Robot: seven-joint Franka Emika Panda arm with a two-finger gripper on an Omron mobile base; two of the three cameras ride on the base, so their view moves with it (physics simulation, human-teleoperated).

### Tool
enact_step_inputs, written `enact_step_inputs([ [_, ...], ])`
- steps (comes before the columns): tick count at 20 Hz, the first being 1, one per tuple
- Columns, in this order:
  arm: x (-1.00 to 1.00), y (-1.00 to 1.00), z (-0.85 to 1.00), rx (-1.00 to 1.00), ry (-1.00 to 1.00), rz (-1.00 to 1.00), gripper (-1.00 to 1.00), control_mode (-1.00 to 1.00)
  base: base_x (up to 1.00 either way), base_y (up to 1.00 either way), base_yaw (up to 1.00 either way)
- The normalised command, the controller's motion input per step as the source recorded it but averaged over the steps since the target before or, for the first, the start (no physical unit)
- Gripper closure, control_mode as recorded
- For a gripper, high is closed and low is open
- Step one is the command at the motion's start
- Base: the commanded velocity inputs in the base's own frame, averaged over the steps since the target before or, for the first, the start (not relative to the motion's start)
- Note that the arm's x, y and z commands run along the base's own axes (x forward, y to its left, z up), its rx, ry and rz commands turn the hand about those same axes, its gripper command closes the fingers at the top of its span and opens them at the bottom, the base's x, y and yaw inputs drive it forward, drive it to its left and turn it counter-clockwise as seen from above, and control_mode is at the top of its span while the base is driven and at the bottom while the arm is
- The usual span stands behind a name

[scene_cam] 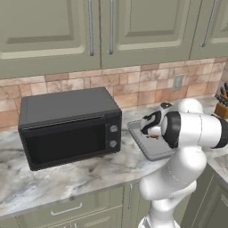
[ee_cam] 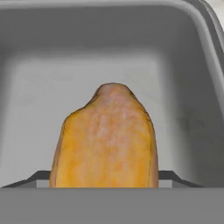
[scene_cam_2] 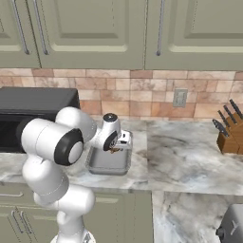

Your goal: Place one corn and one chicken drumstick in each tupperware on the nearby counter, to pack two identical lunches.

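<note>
A brown-orange chicken drumstick (ee_cam: 107, 140) sits between my fingertips, and my gripper (ee_cam: 105, 177) is shut on it. It hangs just above the floor of a grey tupperware (ee_cam: 109, 30), with nothing else in the part of the tray I see. From the base, the gripper (scene_cam: 153, 133) points down over the tupperware (scene_cam: 153, 156) on the marbled counter (scene_cam: 89, 178), right of the microwave. The right base view shows the gripper (scene_cam_2: 115, 148), a bit of the drumstick (scene_cam_2: 114, 150) under it, and the tupperware (scene_cam_2: 107, 167). No corn is in view.
A black microwave (scene_cam: 67, 129) stands on the counter left of the tray, close to it. A knife block (scene_cam_2: 228, 137) is at the far right by the brick backsplash. Upper cabinets hang overhead. A dark appliance (scene_cam_2: 232, 228) sits at the lower right corner.
</note>
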Motion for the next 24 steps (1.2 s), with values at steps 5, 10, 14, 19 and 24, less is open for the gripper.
enact_step_inputs([
  [5,-0.02,0.00,0.10,0.00,0.01,0.00,-1.00,-1.00,0.00,0.00,0.00],
  [10,-0.14,0.03,0.58,0.00,0.01,-0.01,-1.00,-1.00,0.00,0.00,0.00],
  [14,-0.35,0.00,0.82,0.00,0.00,0.00,-1.00,-1.00,0.00,0.00,0.00],
  [19,-0.96,0.03,0.62,0.00,0.00,0.00,-1.00,-1.00,0.00,0.00,0.00],
  [24,-1.00,0.34,0.32,-0.03,0.00,0.00,-1.00,-1.00,0.00,0.00,0.00],
])
